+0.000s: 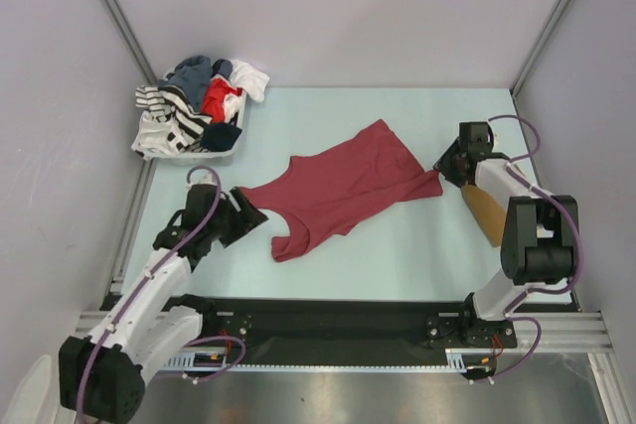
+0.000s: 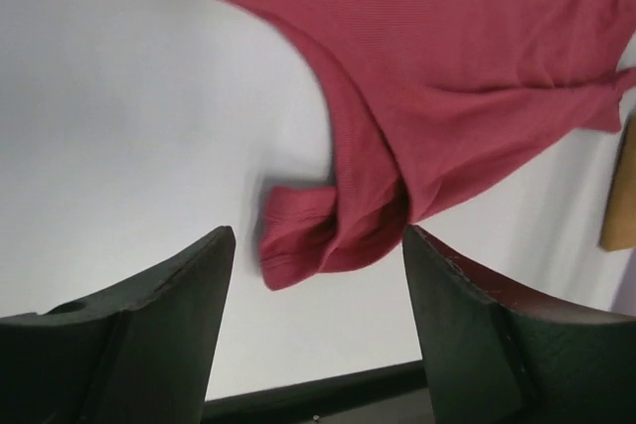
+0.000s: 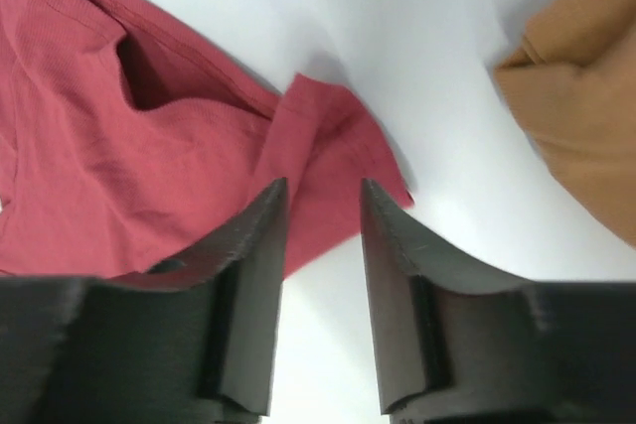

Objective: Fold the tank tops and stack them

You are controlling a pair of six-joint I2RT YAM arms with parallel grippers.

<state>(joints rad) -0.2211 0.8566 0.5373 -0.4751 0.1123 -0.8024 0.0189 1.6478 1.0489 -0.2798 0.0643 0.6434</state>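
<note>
A dark maroon tank top [image 1: 338, 191] lies spread and slightly rumpled on the table's middle. My left gripper [image 1: 250, 213] sits at its left corner, open, the jaws wide apart with nothing between them; in the left wrist view the gripper [image 2: 318, 240] stands just short of a folded-over strap end [image 2: 298, 245]. My right gripper [image 1: 444, 168] is at the top's right corner, partly open and closing. In the right wrist view that gripper [image 3: 323, 191] hovers over the maroon corner [image 3: 338, 136] without pinching it. A folded tan-brown tank top [image 1: 485, 211] lies under the right arm.
A white basket [image 1: 221, 153] heaped with mixed clothes stands at the back left. The tan top [image 3: 586, 96] lies close to the right of the right gripper. Grey walls enclose the table, and a black rail [image 1: 318, 320] runs along the near edge.
</note>
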